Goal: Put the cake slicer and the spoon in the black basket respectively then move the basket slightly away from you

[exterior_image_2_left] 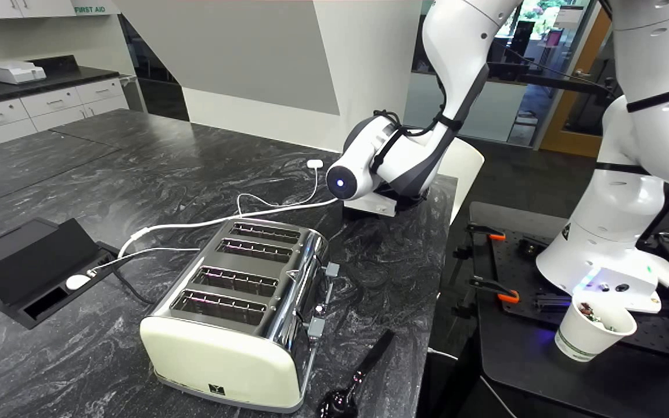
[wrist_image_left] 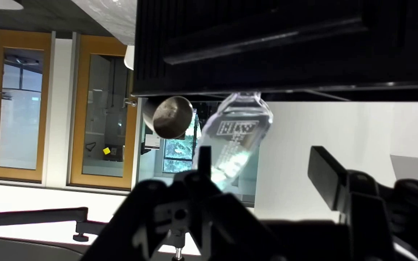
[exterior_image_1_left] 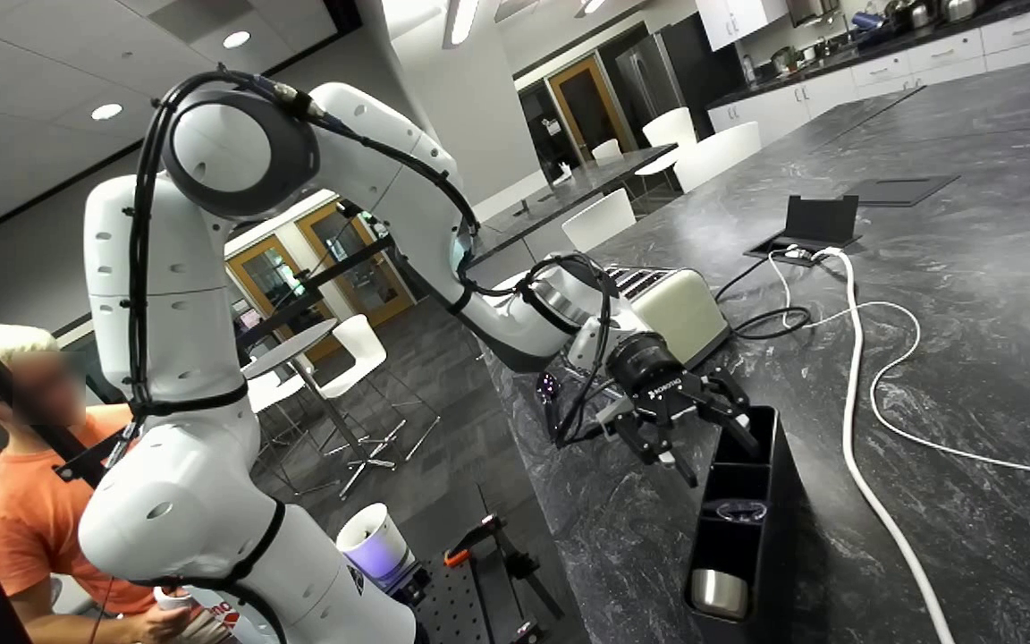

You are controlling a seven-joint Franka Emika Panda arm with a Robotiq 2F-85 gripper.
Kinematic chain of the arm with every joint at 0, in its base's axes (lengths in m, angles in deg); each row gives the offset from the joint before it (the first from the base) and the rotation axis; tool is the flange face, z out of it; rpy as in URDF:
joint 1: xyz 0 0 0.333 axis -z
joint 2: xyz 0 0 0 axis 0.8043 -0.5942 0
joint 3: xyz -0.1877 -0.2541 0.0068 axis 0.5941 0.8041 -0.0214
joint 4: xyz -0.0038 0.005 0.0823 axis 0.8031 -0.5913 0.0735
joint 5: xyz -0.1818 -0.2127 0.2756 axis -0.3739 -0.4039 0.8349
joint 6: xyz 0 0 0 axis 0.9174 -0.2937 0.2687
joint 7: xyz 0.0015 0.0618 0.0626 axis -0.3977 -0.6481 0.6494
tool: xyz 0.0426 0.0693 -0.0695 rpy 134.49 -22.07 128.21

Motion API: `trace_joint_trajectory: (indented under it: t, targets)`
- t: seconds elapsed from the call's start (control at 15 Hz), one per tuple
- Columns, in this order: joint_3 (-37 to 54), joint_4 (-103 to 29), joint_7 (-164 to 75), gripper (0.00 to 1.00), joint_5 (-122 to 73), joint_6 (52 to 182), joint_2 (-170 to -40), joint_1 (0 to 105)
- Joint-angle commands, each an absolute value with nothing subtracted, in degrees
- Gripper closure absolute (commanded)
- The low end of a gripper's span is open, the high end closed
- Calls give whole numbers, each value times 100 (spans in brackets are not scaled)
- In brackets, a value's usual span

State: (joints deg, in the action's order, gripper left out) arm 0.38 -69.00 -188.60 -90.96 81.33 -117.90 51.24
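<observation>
The black basket (exterior_image_1_left: pixel 788 519) stands upright on the dark table, its compartments in a row. My gripper (exterior_image_1_left: pixel 721 461) is tilted over its far end, with the two fingers apart and nothing visible between them. In the wrist view the black basket (wrist_image_left: pixel 285 72) fills the upside-down top half. A slanted dark bar (wrist_image_left: pixel 263 41) shows against its black wall; I cannot tell if this is the cake slicer. The black spoon (exterior_image_2_left: pixel 363 371) lies on the table beside the toaster, partly cut off by the picture's lower edge.
A clear etched piece (wrist_image_left: pixel 236 134) and a metal cylinder (exterior_image_1_left: pixel 719 592) stick up inside the basket. Behind the arm stands a cream toaster (exterior_image_2_left: pixel 218 360). White cables (exterior_image_1_left: pixel 853 402) run along the basket's side. The table edge (exterior_image_1_left: pixel 528 470) is close to the arm.
</observation>
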Motion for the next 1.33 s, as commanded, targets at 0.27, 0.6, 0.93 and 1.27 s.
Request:
trace_joint_trajectory:
  t: [0.27, 0.6, 0.93, 1.27]
  targets:
    - [-28, -7534, -18795, 0, -9079, 8168, -10664, 4995]
    - [-306, -8485, -17921, 0, -9141, 9071, -9148, 4967]
    - [-224, -9365, -16320, 0, -8877, 10316, -7552, 4889]
    - [17, -10080, -14196, 0, -8059, 11213, -6246, 4668]
